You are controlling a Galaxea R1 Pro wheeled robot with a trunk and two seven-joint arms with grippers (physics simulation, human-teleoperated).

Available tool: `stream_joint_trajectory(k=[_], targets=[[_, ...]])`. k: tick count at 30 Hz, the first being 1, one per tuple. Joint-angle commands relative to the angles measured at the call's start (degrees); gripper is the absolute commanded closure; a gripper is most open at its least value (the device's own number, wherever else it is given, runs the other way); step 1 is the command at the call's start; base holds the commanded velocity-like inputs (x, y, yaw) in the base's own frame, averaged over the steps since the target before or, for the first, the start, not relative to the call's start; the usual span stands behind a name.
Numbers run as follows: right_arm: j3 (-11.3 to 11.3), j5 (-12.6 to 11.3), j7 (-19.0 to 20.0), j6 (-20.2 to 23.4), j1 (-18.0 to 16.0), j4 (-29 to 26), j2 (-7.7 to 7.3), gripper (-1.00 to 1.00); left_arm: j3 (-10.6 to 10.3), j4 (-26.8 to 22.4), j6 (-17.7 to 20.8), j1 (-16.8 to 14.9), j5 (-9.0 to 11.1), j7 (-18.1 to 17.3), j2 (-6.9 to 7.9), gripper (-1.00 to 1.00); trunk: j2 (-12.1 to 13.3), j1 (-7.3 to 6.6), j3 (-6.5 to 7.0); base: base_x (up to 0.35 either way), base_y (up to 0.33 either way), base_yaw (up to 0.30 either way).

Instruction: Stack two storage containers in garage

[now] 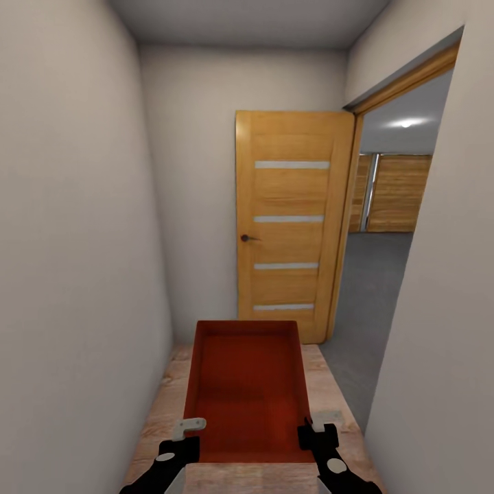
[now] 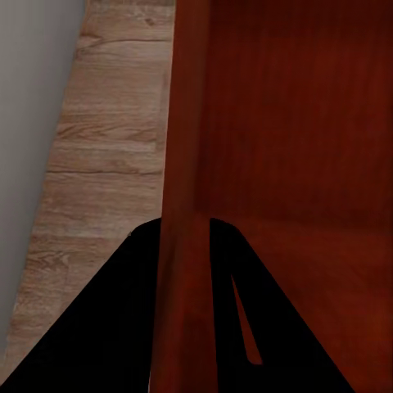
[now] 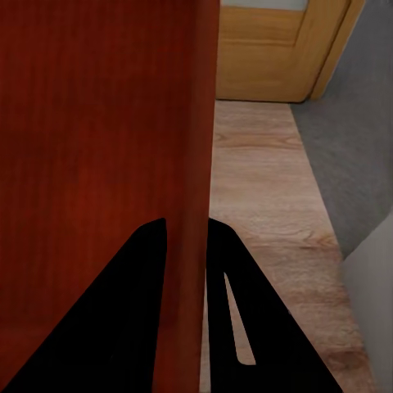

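Dim even hallway light, bright ceiling lamp [image 1: 407, 123] glare beyond doorway, soft blurry renders

Narrow corridor ahead of me: plain white walls [image 1: 75, 226] either side, grey ceiling [image 1: 247, 17] above. Light wood-plank flooring [image 1: 156, 412] underfoot. Orange wooden door [image 1: 291, 219] with four pale horizontal strips and dark lever handle [image 1: 248, 238] stands open against far wall, beside wooden door frame [image 1: 405, 79].

Matt, smooth, seemingly wooden storage container [image 1: 245, 384]; grained wood-plank floor [image 1: 165, 405]; satin wooden door [image 1: 291, 226]; matt grey concrete floor [image 1: 363, 288].
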Motion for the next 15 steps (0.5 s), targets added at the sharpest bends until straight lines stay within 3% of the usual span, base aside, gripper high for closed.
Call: stream_joint_trajectory(k=[1,15], targets=[[-0.98,-0.51,-3.46,-4.03,-0.09,-0.09,-0.11,1.0,0.65,0.06,0.22,0.0,0.57,0.71,0.38,1.0,-0.07,0.05,-0.09,0.323,0.0,0.0],[-0.99,-0.54,-3.42,-3.98,-0.09,-0.09,-0.12,1.0,0.65,0.06,0.22,0.0,0.6,0.71,0.38,1.0,-0.07,0.05,-0.09,0.323,0.0,0.0]])
